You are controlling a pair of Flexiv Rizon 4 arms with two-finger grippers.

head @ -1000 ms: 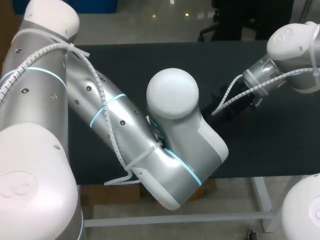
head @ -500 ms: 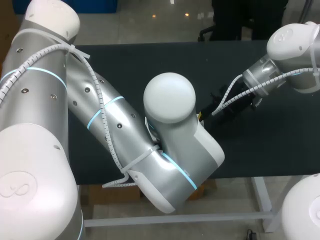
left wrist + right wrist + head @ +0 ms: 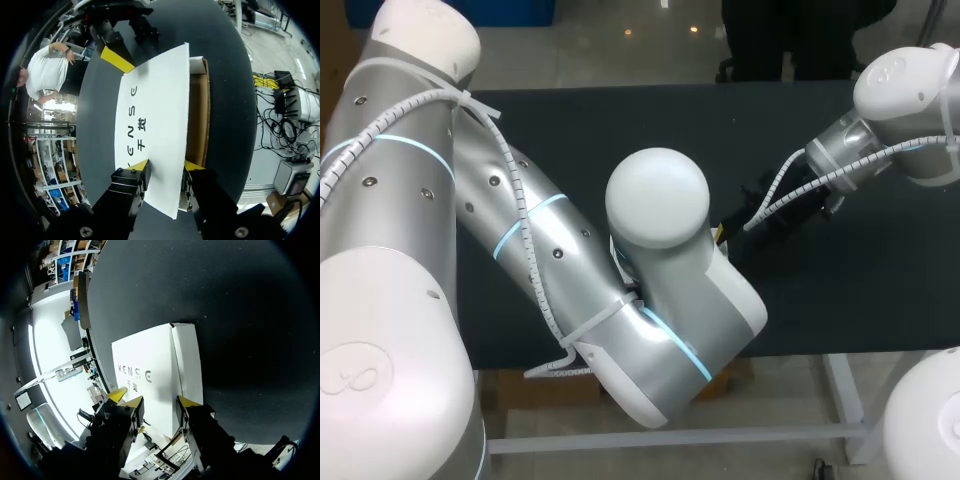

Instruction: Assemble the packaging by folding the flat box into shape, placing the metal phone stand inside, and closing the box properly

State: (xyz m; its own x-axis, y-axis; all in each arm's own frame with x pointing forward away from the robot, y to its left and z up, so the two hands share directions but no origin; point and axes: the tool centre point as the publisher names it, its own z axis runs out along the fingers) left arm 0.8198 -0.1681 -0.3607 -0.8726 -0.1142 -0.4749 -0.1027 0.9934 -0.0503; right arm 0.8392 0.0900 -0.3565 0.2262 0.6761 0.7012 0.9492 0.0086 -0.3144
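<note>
White box (image 3: 155, 125) flat on the dark tabletop (image 3: 225, 100), printed face up, with one claw at each end.

Left wrist view: left claw (image 3: 166, 165) at the near end of the box, fingers apart. One yellow tip over the white face, the other past its long edge, so that edge runs between them; actual contact with the card not clear. Strip of brown cardboard (image 3: 197, 115) exposed along one long side of the white face, beside the claw's outer finger. At the far corner, one yellow fingertip (image 3: 116, 57) of the other arm at the edge of the box.

Right wrist view: right claw (image 3: 159, 401) with fingers likewise spread, tips over the near edge of the white face and not closed on it. No brown strip from this side; instead a narrower white panel (image 3: 186, 360) joined to the main face along a crease. Just beside this claw, another yellow fingertip (image 3: 116, 394), seemingly the left arm's.

Head view: box mostly hidden beneath the bulky left arm (image 3: 570, 260), which crosses to the middle of the tabletop. Right arm (image 3: 880, 140) entering from the right and angling down toward the same spot. A yellow sliver (image 3: 720, 232) showing beside the left arm's elbow; owner not clear. Neither claw's fingers readable from above.
</note>
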